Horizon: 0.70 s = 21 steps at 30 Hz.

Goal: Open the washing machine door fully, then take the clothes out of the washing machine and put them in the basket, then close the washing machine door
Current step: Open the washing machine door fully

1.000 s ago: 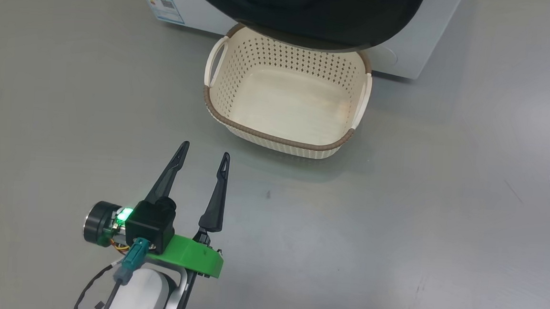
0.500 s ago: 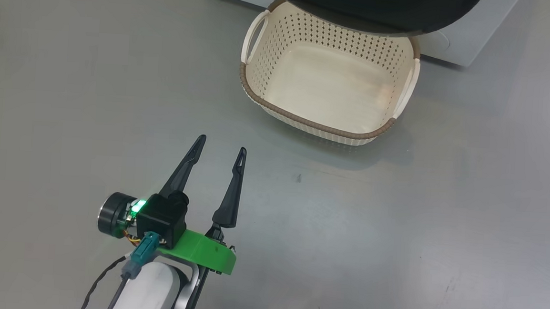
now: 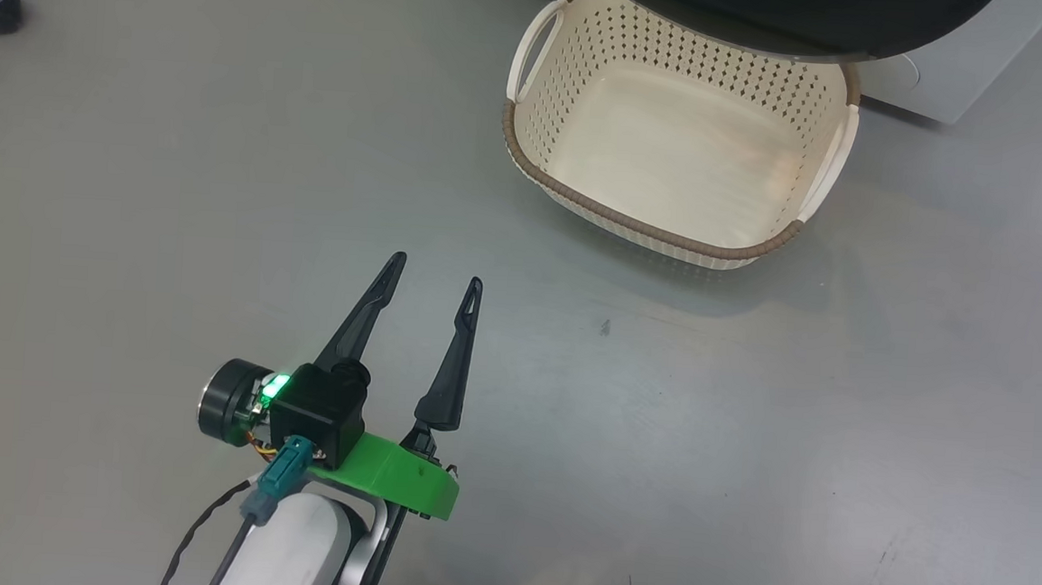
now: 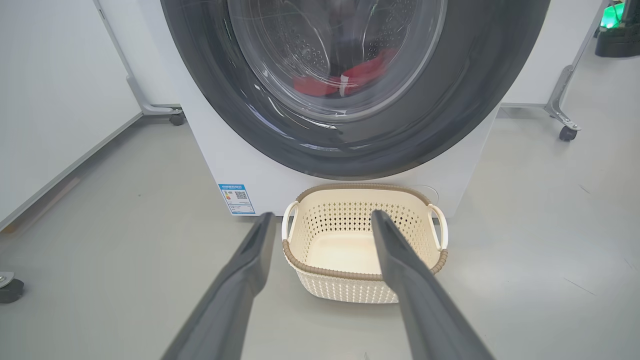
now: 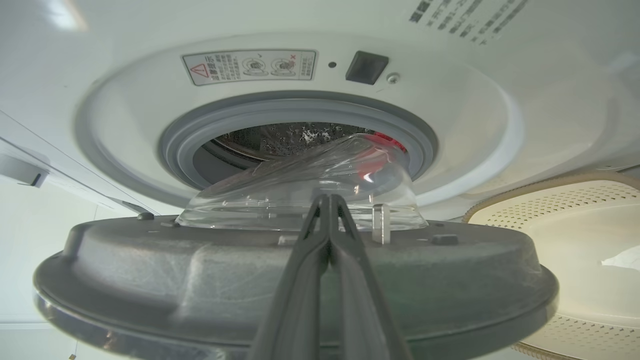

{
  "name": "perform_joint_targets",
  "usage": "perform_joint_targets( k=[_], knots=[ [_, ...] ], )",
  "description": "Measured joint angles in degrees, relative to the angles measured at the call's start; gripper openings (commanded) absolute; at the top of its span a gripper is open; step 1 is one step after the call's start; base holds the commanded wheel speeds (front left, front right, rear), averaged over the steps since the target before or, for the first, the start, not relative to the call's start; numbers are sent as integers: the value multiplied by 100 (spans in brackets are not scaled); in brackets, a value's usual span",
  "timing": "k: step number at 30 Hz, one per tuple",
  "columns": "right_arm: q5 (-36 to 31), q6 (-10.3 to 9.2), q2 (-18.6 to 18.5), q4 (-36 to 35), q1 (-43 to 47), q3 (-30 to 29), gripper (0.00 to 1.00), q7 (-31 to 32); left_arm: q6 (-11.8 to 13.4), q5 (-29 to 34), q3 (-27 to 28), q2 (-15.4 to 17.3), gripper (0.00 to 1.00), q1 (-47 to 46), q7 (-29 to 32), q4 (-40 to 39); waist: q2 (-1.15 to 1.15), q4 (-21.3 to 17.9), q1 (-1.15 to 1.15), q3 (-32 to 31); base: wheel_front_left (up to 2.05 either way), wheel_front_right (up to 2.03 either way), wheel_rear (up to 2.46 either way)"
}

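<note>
R gripper (image 5: 327, 199) closed, L gripper (image 3: 437, 270) spread wide

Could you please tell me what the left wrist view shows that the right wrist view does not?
Left wrist view: the black outer face of the washing machine door, the blue label sticker, the open left gripper. Right wrist view: that door's grey inner side, the grey gasket, a warning label, the shut right gripper. Both: the red clothes behind the glass and the cream basket.
</note>
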Motion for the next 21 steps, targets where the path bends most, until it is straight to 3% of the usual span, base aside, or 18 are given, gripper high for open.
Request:
perform_joint_targets(
  k=[21],
  knots=[
    [678, -144, 121, 661, -253, -243, 0, 822, 2, -101, 10, -8, 100, -14, 0, 33, 0, 47, 0, -81, 0, 0, 0]
  ],
)
